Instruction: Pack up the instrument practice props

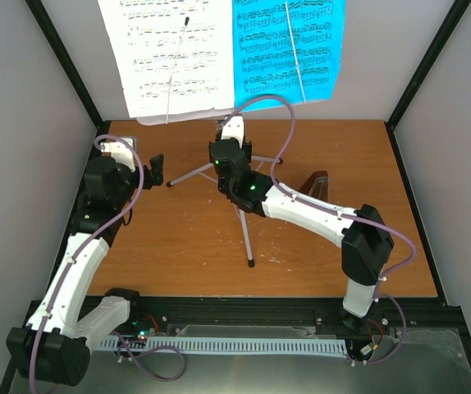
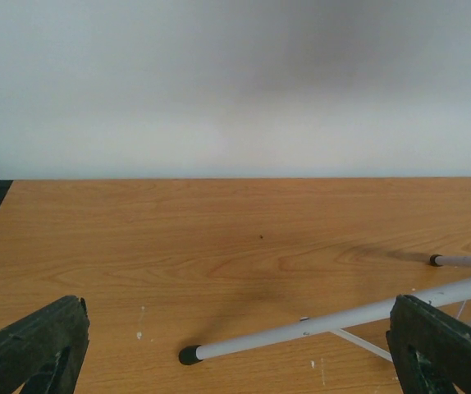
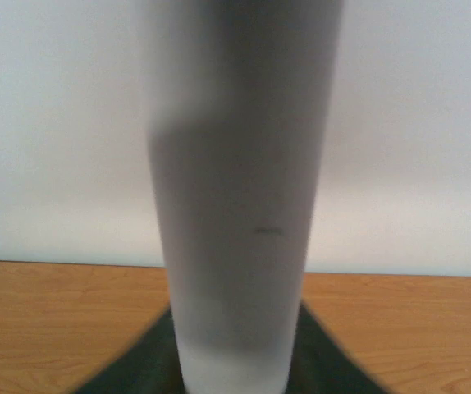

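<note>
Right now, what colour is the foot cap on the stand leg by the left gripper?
Black foot cap, silver-white leg; clearest in left wrist view.

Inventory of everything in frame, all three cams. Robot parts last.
music stand: 1, silver-white, standing mid-table on tripod legs
sheet music: 1, white, up on the stand, left side
booklet: 1, teal, right of the sheet music
metronome: 1, brown pyramid, right of the stand, partly behind the right arm
table: 1, wood brown
left gripper: 1, black, open, left of the stand, holding nothing
right gripper: 1, black, shut on the stand's pole
</note>
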